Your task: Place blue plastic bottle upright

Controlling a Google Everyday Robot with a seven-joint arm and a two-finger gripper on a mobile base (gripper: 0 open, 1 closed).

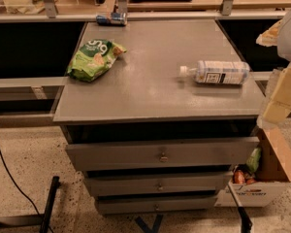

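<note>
1. The blue plastic bottle [219, 72] lies on its side, right of centre on the grey cabinet top [150, 89], with its white cap [184, 70] pointing left. I judge I am at the approach.
2. The gripper [281, 98] hangs at the right edge, near the bottle's base and apart from it. It is fully open.
3. Next I need a grasp across the body, then a tip onto the base.
4. Smooth, round, clear plastic will probably roll. The top is flat and matte.

The counter [150, 86] is flat grey, its drawers [160, 152] the same grey; the floor [29, 154] is speckled beige. The bottle [218, 72] is clear with a bluish tint, white cap, pale label with a dark text panel. The bag [93, 58] is bright green with white lettering. The gripper [280, 97] — at the right edge, beside the counter — is cream-yellow.
</note>
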